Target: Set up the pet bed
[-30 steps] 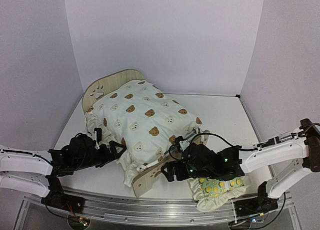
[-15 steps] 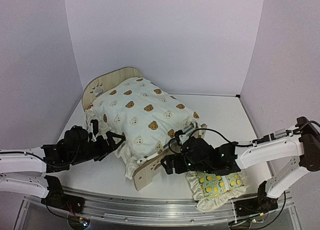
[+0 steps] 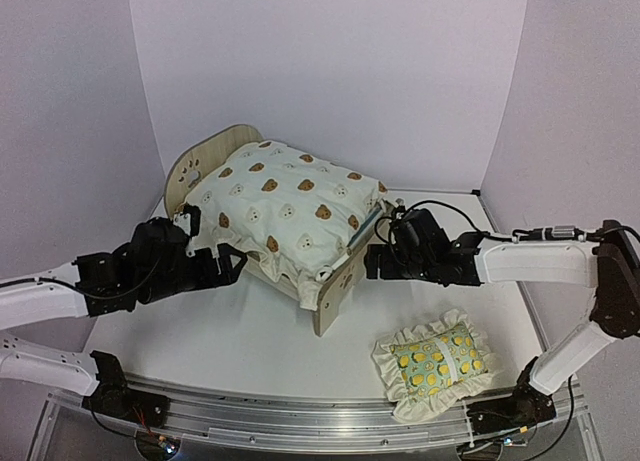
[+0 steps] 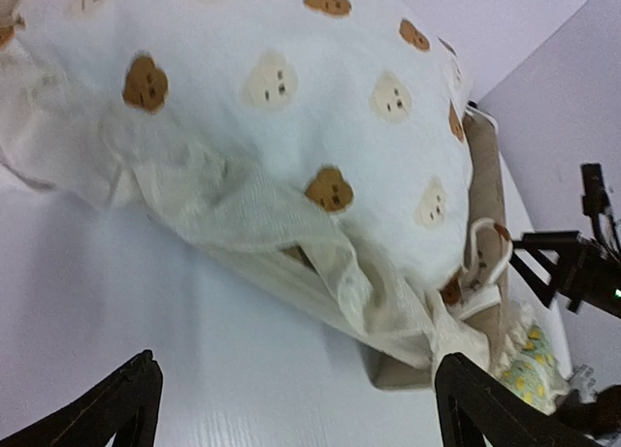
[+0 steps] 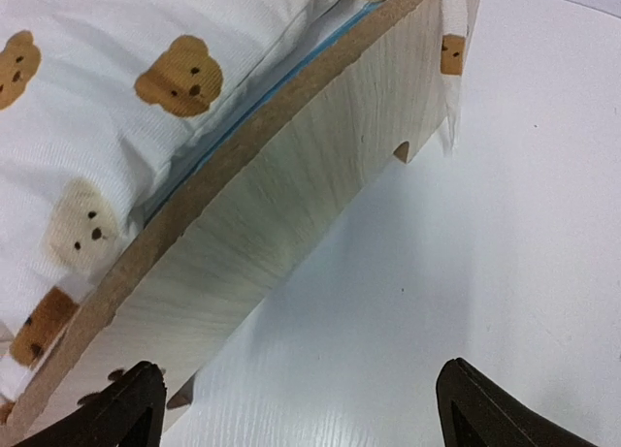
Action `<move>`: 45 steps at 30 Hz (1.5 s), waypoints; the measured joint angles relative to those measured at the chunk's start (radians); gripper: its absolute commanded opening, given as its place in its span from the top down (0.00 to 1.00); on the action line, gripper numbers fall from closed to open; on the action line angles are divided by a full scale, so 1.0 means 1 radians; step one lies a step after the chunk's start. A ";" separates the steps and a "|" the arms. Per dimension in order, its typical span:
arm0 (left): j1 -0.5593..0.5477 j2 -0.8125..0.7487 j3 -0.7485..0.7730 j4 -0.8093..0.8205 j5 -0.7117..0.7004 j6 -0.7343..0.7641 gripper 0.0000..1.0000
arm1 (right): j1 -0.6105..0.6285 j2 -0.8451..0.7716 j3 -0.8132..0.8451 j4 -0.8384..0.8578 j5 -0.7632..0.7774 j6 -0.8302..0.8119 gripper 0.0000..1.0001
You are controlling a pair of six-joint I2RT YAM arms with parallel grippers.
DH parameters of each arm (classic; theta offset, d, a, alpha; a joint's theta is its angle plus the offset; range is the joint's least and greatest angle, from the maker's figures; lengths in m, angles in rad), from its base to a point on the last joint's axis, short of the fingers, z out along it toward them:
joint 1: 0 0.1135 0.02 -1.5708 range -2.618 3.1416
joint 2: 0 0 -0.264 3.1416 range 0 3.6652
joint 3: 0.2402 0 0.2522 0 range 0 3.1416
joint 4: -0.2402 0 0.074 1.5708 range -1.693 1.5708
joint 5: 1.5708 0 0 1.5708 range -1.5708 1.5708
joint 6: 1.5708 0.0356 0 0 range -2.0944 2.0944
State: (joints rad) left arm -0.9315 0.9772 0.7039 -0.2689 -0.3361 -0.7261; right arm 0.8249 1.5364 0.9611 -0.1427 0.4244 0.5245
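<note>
While the left end effector [image 3: 232, 266] hovers with fingers spread and empty beside the drooping edge of the bear-print cushion [image 3: 290, 201], the pet bed [image 3: 338, 286] stands toward the back left of the tabletop [image 3: 250, 341] under that cushion. The right end effector [image 3: 372, 262], likewise spread and empty, sits just beside the bed's wooden end board. A lemon-print pillow [image 3: 437, 353] lies front right.

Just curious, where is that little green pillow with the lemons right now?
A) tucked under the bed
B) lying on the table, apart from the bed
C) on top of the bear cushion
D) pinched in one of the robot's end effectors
B: the lemon pillow lies flat on the table, in front of the pet bed and not touching it.
</note>
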 measured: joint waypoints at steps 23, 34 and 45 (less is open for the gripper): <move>0.818 0.390 0.414 0.117 0.192 0.557 0.00 | 0.444 0.175 0.142 -0.094 0.141 0.096 0.03; 0.960 0.702 0.493 0.214 0.477 0.592 0.07 | 0.449 0.241 0.138 -0.087 0.363 0.077 0.39; 0.936 0.690 0.478 0.277 0.672 0.601 0.21 | 0.291 0.029 -0.111 -0.058 0.412 0.070 0.41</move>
State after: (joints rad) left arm 0.0046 1.6672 1.1816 0.0082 0.3354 -0.1254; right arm 1.1162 1.5652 0.8505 -0.2012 0.8366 0.5947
